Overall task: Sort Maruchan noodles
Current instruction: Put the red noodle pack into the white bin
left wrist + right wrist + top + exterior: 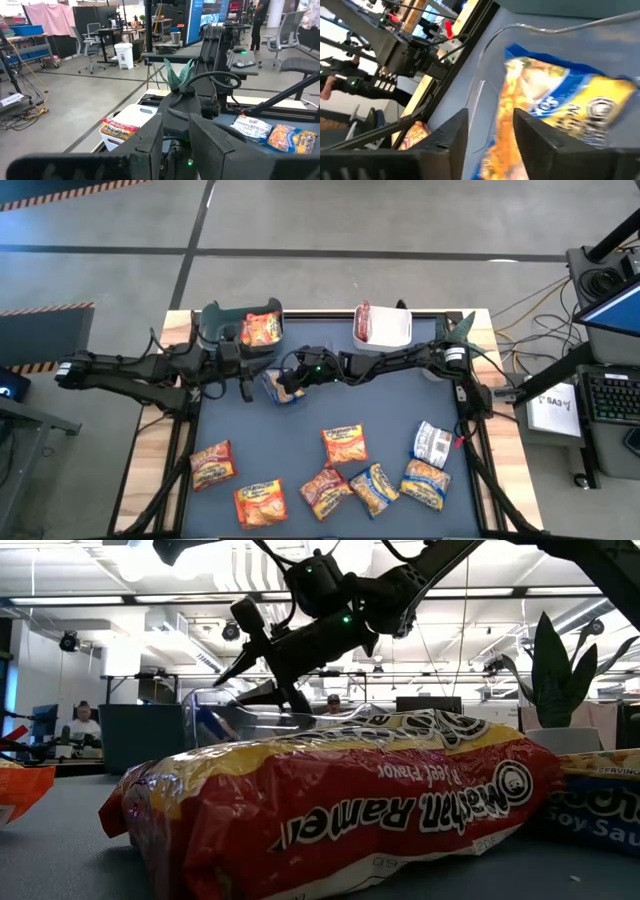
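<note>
Maruchan noodle packets lie flat on the dark mat near the front edge: orange ones, dark red ones and blue-yellow ones. A blue-yellow packet lies in the clear bin, just beyond my right gripper, which reaches in from the table's right with its fingers open. An orange packet sits in the teal bin, and a dark red one in the white bin. My left gripper hovers level beside the clear bin, slightly open and holding nothing.
A silvery packet lies at the right of the mat. In the low view a dark red packet fills the foreground. The two arms meet closely over the clear bin. A snake plant stands at the far right corner.
</note>
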Controlling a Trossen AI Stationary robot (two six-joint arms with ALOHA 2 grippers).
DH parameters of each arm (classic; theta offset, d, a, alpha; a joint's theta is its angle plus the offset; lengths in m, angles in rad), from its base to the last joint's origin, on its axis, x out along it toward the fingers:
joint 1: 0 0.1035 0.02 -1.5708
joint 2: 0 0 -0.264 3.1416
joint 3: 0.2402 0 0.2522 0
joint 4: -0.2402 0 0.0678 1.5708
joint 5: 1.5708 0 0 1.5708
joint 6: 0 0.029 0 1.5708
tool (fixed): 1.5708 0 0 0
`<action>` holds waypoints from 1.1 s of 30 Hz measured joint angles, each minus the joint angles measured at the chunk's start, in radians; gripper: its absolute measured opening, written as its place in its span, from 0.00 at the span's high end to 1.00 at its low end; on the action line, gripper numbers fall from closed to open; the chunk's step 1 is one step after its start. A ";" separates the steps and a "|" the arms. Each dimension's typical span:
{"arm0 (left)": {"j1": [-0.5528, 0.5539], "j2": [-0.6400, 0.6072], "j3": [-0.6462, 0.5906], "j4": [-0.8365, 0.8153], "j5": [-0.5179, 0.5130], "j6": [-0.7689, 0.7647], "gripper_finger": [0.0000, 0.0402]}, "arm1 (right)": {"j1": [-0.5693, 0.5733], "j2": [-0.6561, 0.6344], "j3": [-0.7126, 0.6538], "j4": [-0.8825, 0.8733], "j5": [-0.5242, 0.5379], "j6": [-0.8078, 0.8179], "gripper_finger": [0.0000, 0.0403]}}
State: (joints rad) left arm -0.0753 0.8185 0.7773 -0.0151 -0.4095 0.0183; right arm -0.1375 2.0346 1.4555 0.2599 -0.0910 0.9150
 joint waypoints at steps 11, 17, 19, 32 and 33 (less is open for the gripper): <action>-0.003 0.000 -0.011 -0.091 0.003 -0.129 0.81 | 0.002 -0.073 0.013 -0.090 -0.154 -0.178 0.55; -0.036 0.008 -0.025 -0.125 0.010 -0.253 0.81 | 0.042 -0.211 0.010 -0.377 -0.124 -0.412 0.59; -0.058 0.022 -0.025 -0.124 0.035 -0.303 0.81 | 0.062 -0.253 0.003 -0.442 -0.111 -0.485 0.60; -0.292 0.304 0.109 -0.366 0.060 -0.754 0.81 | 0.171 -0.537 -0.244 -0.500 -0.063 -0.658 0.60; -0.308 0.334 0.142 -0.433 0.062 -0.800 0.81 | 0.177 -0.559 -0.268 -0.488 -0.049 -0.668 0.60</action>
State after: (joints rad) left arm -0.3834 1.1527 0.9189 -0.4483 -0.3477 -0.7815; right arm 0.0390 1.4754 1.1874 -0.2277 -0.1396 0.2467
